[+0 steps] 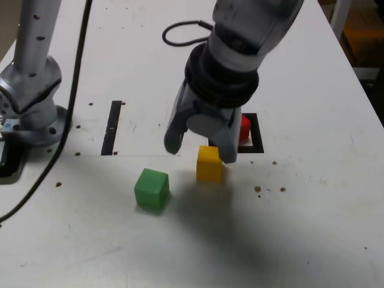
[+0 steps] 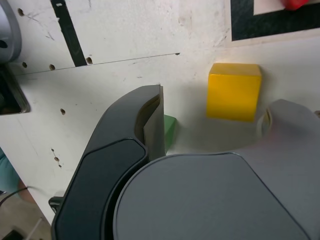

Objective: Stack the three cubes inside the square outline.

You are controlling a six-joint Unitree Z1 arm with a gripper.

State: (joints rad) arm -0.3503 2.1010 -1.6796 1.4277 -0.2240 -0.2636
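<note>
A yellow cube rests on the white table just in front of the square outline. Inside that outline sits a red cube, mostly hidden behind the arm. The green cube lies apart, toward the exterior view's left; only a sliver of this green cube shows in the wrist view, behind one finger. My gripper is open and low over the table. The yellow cube lies just beyond the gap between the jaws, close to one fingertip. Nothing is held.
A thin black strip is taped at the exterior view's left. The arm's base and a black cable stand further left. Small screw holes dot the table.
</note>
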